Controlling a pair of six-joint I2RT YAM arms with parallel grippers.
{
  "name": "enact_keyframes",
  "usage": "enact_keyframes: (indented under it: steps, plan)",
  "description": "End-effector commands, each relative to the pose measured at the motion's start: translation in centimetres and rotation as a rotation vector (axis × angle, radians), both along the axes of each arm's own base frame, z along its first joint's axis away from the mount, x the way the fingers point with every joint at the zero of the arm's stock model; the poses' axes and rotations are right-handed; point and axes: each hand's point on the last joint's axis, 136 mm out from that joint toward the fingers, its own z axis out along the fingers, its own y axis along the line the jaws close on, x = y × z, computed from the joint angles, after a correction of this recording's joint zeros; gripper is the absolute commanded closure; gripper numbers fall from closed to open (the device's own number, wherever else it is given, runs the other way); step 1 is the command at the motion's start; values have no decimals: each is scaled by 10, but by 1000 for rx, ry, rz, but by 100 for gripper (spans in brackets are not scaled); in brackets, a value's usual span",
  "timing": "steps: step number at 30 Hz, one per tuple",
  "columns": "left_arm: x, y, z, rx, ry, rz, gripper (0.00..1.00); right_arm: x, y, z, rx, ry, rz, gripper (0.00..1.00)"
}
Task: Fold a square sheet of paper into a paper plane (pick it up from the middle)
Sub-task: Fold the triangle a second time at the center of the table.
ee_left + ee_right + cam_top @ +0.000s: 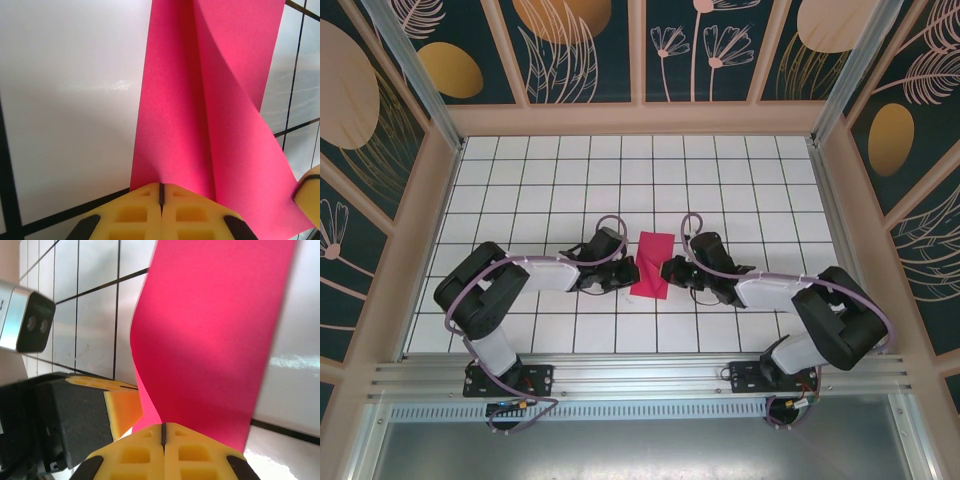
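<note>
My left pincer sits at nine o'clock of the pink paper, at the sheet's left edge. In the left wrist view its yellow fingers are pressed together with only a thin seam between them. The paper runs out from between their tips toward twelve o'clock, so I am clamped on its near edge. One flap of the sheet lifts along a crease and slopes down toward four o'clock.

The paper is a narrow folded shape near the middle of the white grid table, between my two arms. Its long axis runs from about one o'clock to seven o'clock.

My right pincer is at three o'clock of the paper, at its right edge. In the right wrist view its fingers are together too, nipping the sheet, which curves up toward twelve o'clock. My left pincer's black body shows at eight o'clock there.
</note>
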Motion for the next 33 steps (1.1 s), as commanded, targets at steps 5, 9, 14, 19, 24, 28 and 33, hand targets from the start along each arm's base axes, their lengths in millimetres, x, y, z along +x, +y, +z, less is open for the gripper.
enact_keyframes:
  steps: [5, 9, 14, 19, 24, 28, 33]
  plan:
    - [-9, 20, -29, 143, 38, -12, 92, 8, 4, 2, -70, -96, 186, 100]
    - [-8, 21, -31, 159, 38, -14, 92, 15, 1, -1, -95, -115, 222, 100]
    - [-8, 22, -31, 166, 38, -21, 92, 17, 5, -1, -92, -141, 285, 100]
    - [-9, 23, -33, 174, 40, -19, 92, 24, 4, 0, -133, -213, 315, 100]
    - [-8, 21, -32, 172, 37, -22, 92, 34, 2, -3, -201, -293, 353, 100]
    - [-7, 21, -32, 175, 36, -24, 92, 40, 2, -7, -246, -327, 387, 100]
    - [-8, 22, -33, 178, 38, -25, 91, 44, 0, -11, -287, -335, 404, 100]
